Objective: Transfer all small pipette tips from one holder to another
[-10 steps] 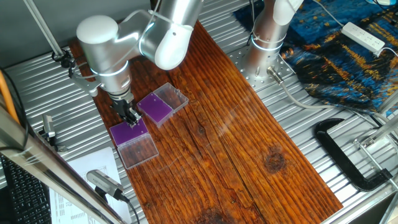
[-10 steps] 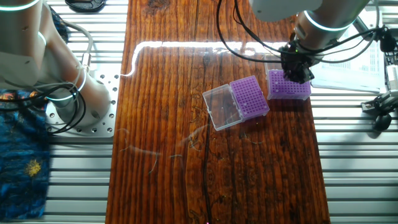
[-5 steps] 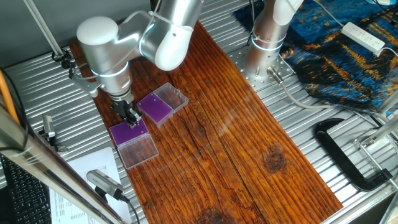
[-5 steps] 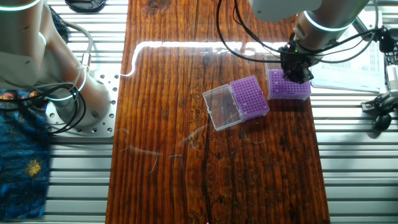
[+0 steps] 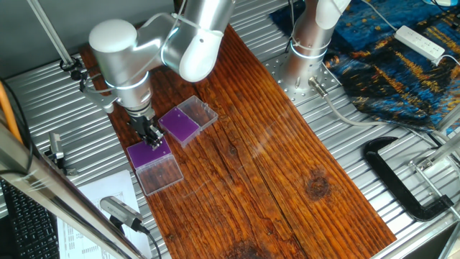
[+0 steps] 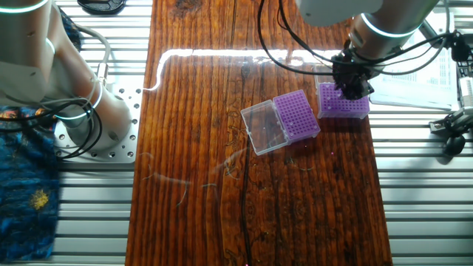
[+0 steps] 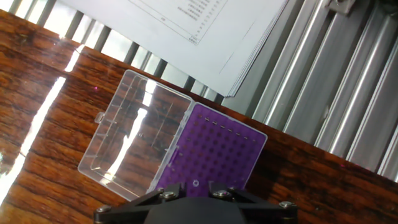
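My gripper (image 5: 152, 137) is down on the purple grid top of the near holder (image 5: 147, 155), whose clear lid (image 5: 162, 175) lies open beside it. In the hand view one small pipette tip (image 7: 195, 183) shows as a pale ring on the purple holder (image 7: 221, 149), in the narrow gap between my two black fingers (image 7: 166, 194); they stand apart on either side of it. The second purple holder (image 5: 180, 124) with its clear lid (image 5: 201, 111) lies just to the right. In the other fixed view my gripper (image 6: 353, 89) covers part of the holder (image 6: 344, 106) beside the second holder (image 6: 297, 116).
White paper sheets (image 7: 186, 25) lie on the ribbed metal bench (image 7: 348, 93) just past the holder. The wooden board (image 5: 273, 165) stretches to the right. A second arm's base (image 5: 309, 43), a black C-clamp (image 5: 402, 180) and a blue cloth (image 5: 402, 65) stand farther off.
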You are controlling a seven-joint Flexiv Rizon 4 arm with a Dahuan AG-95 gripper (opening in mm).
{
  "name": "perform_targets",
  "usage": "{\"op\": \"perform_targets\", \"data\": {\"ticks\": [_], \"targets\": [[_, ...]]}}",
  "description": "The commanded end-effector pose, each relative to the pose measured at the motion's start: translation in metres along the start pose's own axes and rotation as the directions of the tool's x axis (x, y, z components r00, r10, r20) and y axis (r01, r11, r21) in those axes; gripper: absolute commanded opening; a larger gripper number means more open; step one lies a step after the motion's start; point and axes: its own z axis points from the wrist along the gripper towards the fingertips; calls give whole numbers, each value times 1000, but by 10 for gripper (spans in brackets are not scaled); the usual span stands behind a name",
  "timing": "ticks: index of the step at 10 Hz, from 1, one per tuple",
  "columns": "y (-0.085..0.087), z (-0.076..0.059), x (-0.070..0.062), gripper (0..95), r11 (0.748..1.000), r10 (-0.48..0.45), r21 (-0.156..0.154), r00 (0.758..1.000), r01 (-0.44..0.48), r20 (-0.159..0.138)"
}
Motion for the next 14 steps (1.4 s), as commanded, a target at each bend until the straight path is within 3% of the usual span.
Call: {"op": "perform_targets", "data": {"ticks": [1, 2, 5, 6, 7, 8, 9, 14], "targets": [[-10, -7, 5, 190, 999, -31, 7, 999, 32, -15], [-18, -9, 12, 190, 999, -42, 2, 999, 42, -22], [-27, -6, 53, 190, 1000, -25, 14, 999, 26, -42], [-28, -5, 67, 190, 999, -28, 15, 999, 29, -42], [-29, -5, 70, 190, 999, -29, 15, 999, 29, -42], [-32, -2, 88, 190, 999, -37, 6, 998, 37, -41], [-35, 2, 97, 190, 999, -33, 2, 999, 33, -33], [-37, 12, 103, 190, 999, -32, 12, 999, 32, -26]]}}
